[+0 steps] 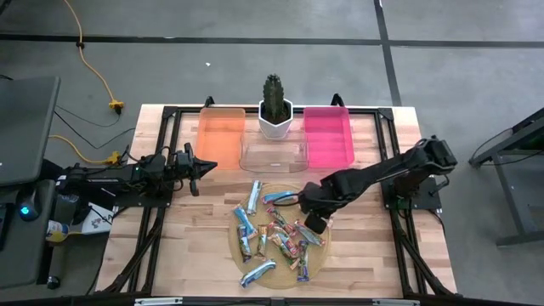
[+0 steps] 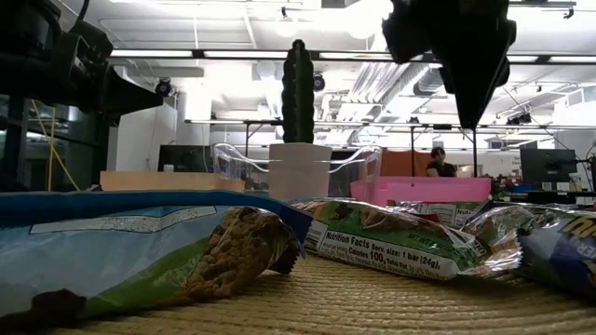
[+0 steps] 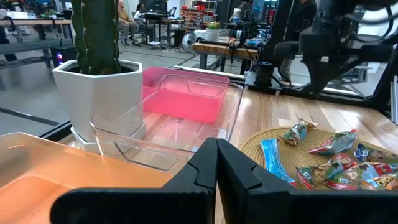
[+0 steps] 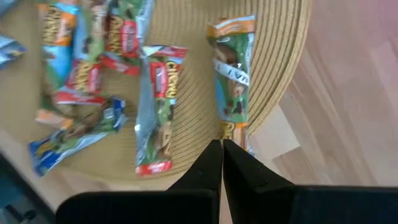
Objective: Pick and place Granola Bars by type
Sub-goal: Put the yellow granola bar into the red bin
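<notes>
Several granola bars [image 1: 276, 234] in blue-and-white, red and green-orange wrappers lie scattered on a round woven mat [image 1: 281, 280]. My right gripper [image 1: 314, 223] hovers shut over the mat's right part, pointing down. In the right wrist view its fingers [image 4: 221, 148] hang above the mat's edge, just short of a green-orange bar [image 4: 231, 81], and the low view shows the gripper [image 2: 473, 102] well above the bars [image 2: 391, 244]. My left gripper [image 1: 201, 167] waits shut by the orange bin [image 1: 221, 132], level with the table and pointing toward its right side [image 3: 216, 149].
Along the far edge stand the orange bin, a clear bin [image 1: 274, 155] and a pink bin [image 1: 328, 136]. A cactus in a white pot [image 1: 274, 110] stands behind the clear bin. Bare wooden table [image 1: 374, 255] lies right of the mat. A person [image 2: 436, 163] sits far off in the room.
</notes>
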You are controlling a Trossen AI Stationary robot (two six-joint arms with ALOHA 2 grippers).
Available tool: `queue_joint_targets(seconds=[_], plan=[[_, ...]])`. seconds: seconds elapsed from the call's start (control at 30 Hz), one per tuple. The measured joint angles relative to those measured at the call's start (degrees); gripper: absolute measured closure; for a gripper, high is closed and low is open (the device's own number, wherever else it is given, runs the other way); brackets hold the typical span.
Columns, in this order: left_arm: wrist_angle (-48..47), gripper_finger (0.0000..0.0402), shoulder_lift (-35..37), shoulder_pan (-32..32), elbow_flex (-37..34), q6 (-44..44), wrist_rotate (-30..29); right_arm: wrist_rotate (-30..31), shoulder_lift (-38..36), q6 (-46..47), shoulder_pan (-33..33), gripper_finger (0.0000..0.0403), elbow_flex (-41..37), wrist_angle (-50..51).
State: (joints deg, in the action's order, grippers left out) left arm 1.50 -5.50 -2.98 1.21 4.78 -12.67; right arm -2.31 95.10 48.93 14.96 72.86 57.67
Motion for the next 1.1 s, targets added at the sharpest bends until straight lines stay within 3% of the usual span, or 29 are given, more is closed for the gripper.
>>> queue_joint_targets(seconds=[0.17, 0.4, 0.7, 0.87, 1.1], plan=[[0.0, 0.04, 0.0, 0.02, 0.0, 0.02, 0.0, 0.49, 1.38, 0.57, -0.02, 0.0378, 0.0, -0.28], [0.0, 0.04, 0.0, 0.02, 0.0, 0.02, 0.0, 4.67, 1.28, 1.47, -0.01, 0.0287, 0.0, -0.7], [0.0, 0.04, 0.0, 0.01, 0.0, 0.01, 0.0, 9.5, 1.35, -4.58, -0.02, 0.019, -1.62, -4.98], [0.0, 0.04, 0.0, 0.02, 0.0, 0.01, 0.0, 7.89, 1.37, -4.09, 0.07, 0.0165, -6.26, -6.05], [0.0, 0.04, 0.0, 0.02, 0.0, 0.02, 0.0, 5.04, 1.37, -4.02, 0.07, 0.0166, -11.64, -13.55]])
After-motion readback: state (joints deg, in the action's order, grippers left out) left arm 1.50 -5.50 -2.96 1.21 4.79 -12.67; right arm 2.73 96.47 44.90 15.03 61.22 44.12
